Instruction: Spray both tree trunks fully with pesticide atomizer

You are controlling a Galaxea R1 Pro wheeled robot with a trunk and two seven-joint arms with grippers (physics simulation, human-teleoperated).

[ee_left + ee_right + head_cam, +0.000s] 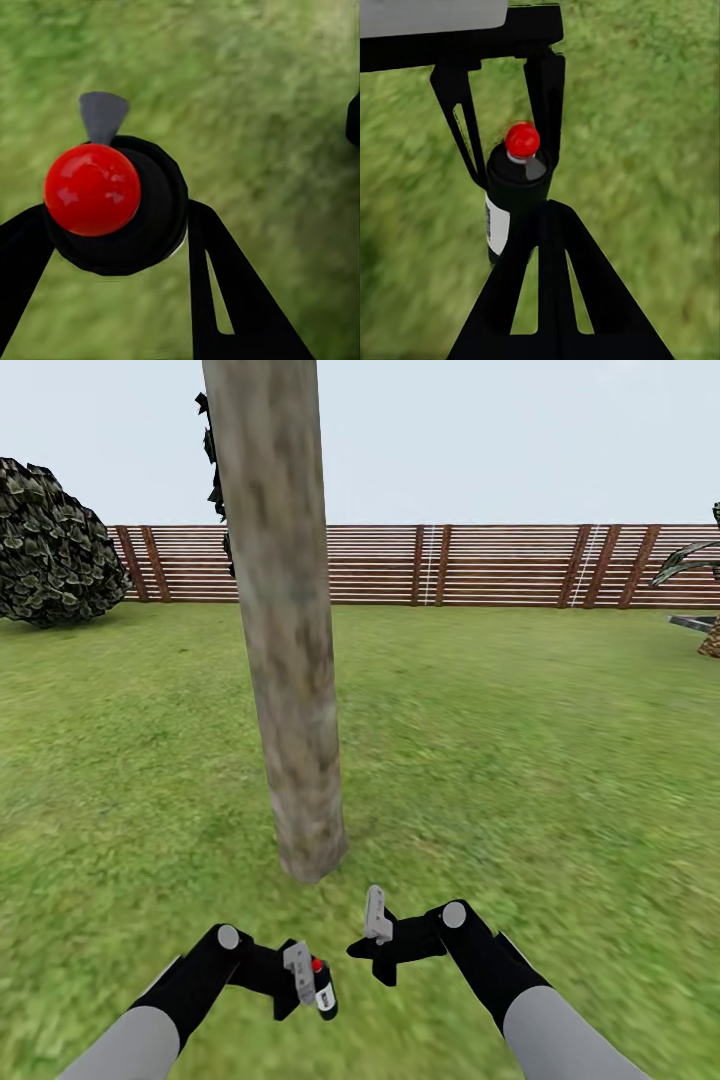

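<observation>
One tree trunk, thick with mottled grey-tan bark, rises from the lawn just ahead of both arms. The second tree and any pesticide specks are out of view. My left gripper is shut on the pesticide atomizer, a small dark bottle with a red top and a white label, held low above the grass. In the left wrist view the red top sits between the black fingers. The right wrist view looks at the atomizer in the left gripper. My right gripper is shut and holds nothing, close beside the left, near the trunk's base.
A reddish-brown slat fence closes the far side of the lawn. A dark round bush stands at the far left. A palm shows at the right edge. Dark conifer foliage pokes out behind the trunk. Grass spreads on both sides.
</observation>
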